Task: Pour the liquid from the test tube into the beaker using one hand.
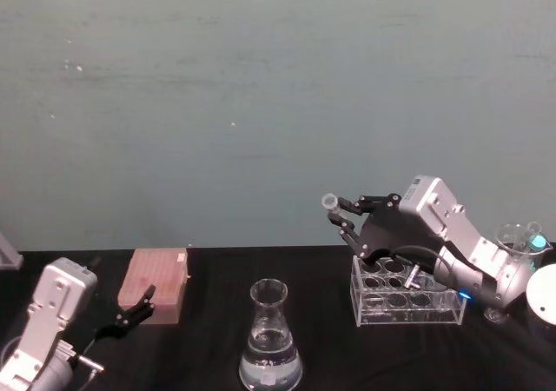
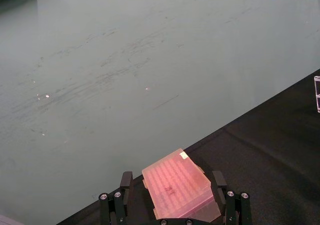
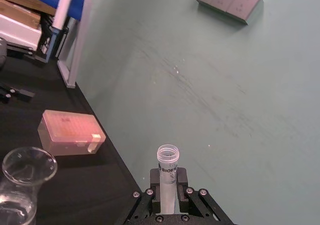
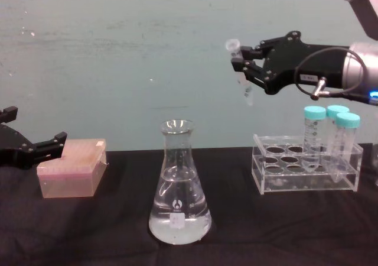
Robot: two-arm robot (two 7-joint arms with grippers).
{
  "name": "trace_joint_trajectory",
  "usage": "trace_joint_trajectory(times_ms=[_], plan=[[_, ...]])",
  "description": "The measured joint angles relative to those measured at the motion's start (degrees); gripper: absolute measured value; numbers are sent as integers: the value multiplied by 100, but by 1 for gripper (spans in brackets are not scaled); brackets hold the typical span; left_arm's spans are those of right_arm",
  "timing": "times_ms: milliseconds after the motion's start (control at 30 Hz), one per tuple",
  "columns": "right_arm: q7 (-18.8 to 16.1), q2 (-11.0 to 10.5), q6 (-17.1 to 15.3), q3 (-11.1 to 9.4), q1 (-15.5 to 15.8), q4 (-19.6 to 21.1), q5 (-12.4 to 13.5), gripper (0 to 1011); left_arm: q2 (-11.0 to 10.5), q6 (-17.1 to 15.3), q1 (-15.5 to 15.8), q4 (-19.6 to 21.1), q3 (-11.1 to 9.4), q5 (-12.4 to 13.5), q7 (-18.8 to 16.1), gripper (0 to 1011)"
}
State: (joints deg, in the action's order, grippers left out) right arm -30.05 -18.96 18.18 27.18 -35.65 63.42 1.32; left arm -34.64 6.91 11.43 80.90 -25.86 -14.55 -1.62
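My right gripper, black on a silver arm, is shut on the small clear test tube. It holds the tube nearly upright, rim up, high above the table. That spot is over the left end of the rack and to the right of the beaker. The beaker is a clear conical flask at the table's front middle, with clear liquid in its base. I cannot tell whether liquid is in the tube. My left gripper rests open at the left.
A clear rack on the right holds tall teal-capped tubes. A pink tip box lies in front of the left gripper. More glassware stands at the far right edge.
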Motion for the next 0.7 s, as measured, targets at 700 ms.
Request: trace_joint_trajectory(times_ms=[700], plan=[[-138,74,141,371,-106,150,-225,190,0,0,0,0,0,0,0,1000]])
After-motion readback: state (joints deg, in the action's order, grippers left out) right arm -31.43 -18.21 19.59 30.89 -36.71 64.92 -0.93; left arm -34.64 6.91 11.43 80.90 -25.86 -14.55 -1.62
